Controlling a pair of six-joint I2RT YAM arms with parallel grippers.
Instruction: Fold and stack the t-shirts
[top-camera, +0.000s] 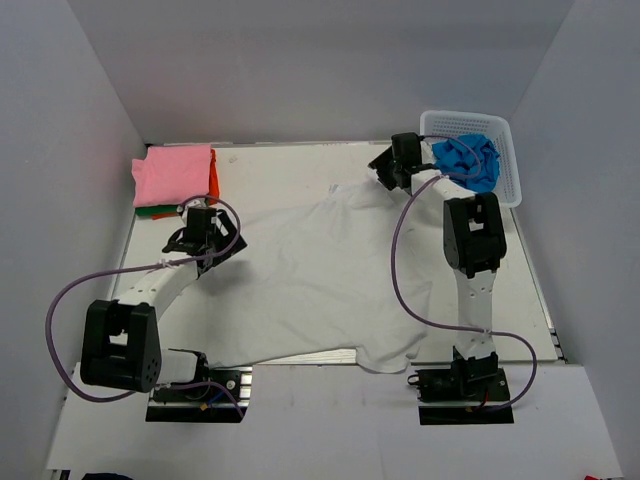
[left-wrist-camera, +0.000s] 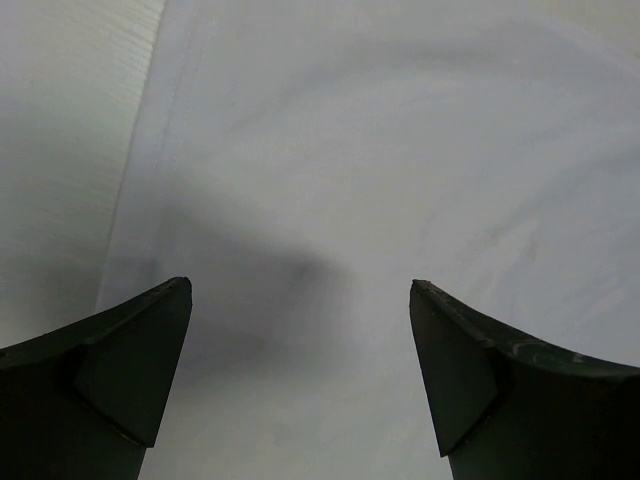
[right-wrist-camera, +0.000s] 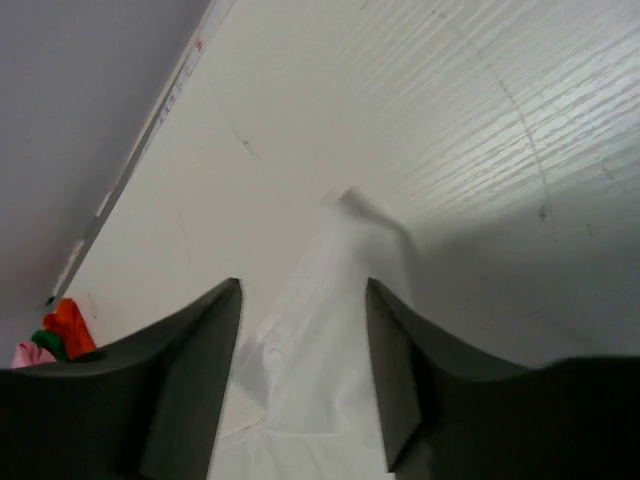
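A large white t-shirt (top-camera: 320, 280) lies spread across the middle of the table. My left gripper (top-camera: 207, 228) is open just over its left edge; the left wrist view shows white cloth (left-wrist-camera: 380, 180) between the wide-apart fingers (left-wrist-camera: 130, 370). My right gripper (top-camera: 392, 172) is open over the shirt's far right corner; a bunched strip of white cloth (right-wrist-camera: 320, 330) runs between its fingers (right-wrist-camera: 190, 380). A pink t-shirt (top-camera: 172, 175) lies folded on orange-red (top-camera: 214, 178) and green (top-camera: 150, 212) ones at the far left. A bright blue t-shirt (top-camera: 468, 160) is crumpled in the basket.
A white mesh basket (top-camera: 510, 165) stands at the far right corner. Grey walls close in the table's back and sides. The pile of folded shirts also shows at the left edge of the right wrist view (right-wrist-camera: 55, 335).
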